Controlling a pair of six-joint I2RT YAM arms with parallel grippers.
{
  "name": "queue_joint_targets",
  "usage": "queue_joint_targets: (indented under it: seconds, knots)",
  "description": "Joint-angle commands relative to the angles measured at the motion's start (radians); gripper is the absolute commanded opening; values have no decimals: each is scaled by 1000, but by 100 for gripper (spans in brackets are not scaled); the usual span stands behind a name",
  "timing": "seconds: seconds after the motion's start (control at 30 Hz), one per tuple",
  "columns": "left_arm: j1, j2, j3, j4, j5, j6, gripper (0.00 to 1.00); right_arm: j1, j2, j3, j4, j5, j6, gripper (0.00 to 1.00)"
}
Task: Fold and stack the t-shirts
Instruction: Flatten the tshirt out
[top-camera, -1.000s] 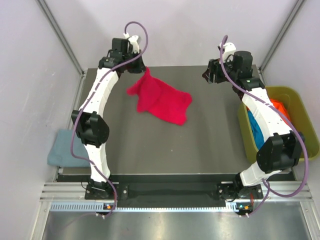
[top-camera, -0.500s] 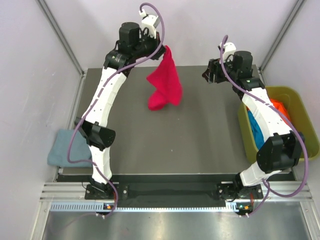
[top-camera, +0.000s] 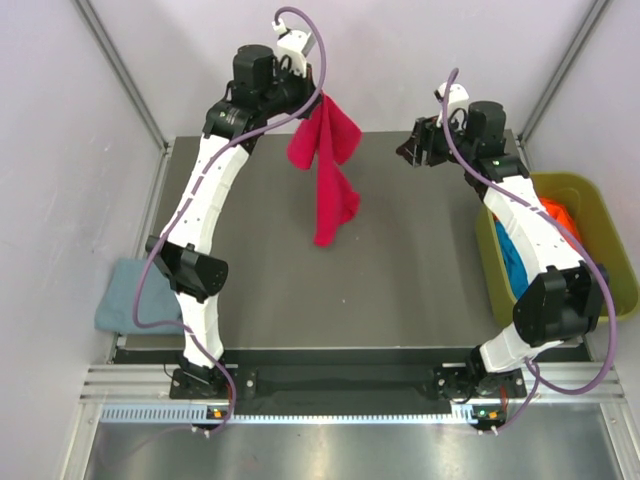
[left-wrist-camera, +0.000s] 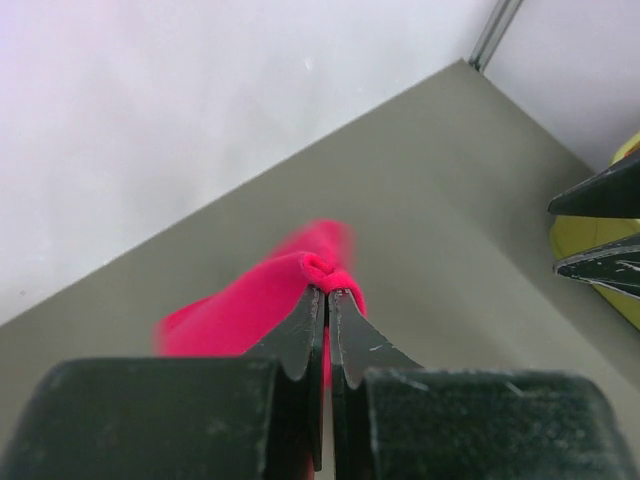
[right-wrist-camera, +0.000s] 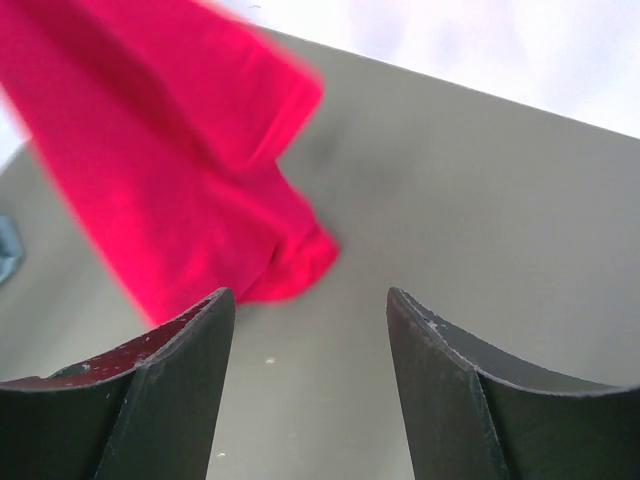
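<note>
My left gripper (top-camera: 318, 97) is raised high at the back of the table and is shut on a fold of the crimson red t-shirt (top-camera: 326, 165), which hangs down from it above the table. The pinch shows in the left wrist view (left-wrist-camera: 327, 288) with red cloth (left-wrist-camera: 240, 310) bunched at the tips. My right gripper (top-camera: 409, 151) is open and empty at the back right; in its wrist view (right-wrist-camera: 310, 300) the hanging red shirt (right-wrist-camera: 170, 170) is to the left. A grey-blue t-shirt (top-camera: 128, 300) lies left of the table. Orange (top-camera: 562, 217) and turquoise (top-camera: 512, 262) shirts sit in the bin.
An olive-green plastic bin (top-camera: 600, 215) stands at the right edge of the dark table (top-camera: 400, 280). White walls and metal frame posts (top-camera: 120, 70) enclose the back and sides. The right gripper's fingers (left-wrist-camera: 600, 230) show at the right edge of the left wrist view.
The left arm lifted the red shirt off the table and raised it high; the shirt now hangs and has swung, lengthening downward. The right arm has hardly moved.
</note>
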Motion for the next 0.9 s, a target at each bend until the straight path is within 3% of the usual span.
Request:
queue_joint_targets:
  seconds: [0.0,0.23,0.6,0.73,0.87]
  knots:
    - [-3,-62,-30,46,27,1,0,16,-30,-20,72,-135,46,63]
    - [-10,-45,-25,55,25,-2,0,23,-38,-22,59,-126,17,63]
    - [-36,-4,101,93,-21,50,0,30,-44,-98,61,-183,34,63]
    - [-59,7,136,104,-50,99,0,61,-21,-180,61,-230,51,62]
    - [-63,33,179,121,-71,118,0,173,23,-203,-2,-239,-90,61]
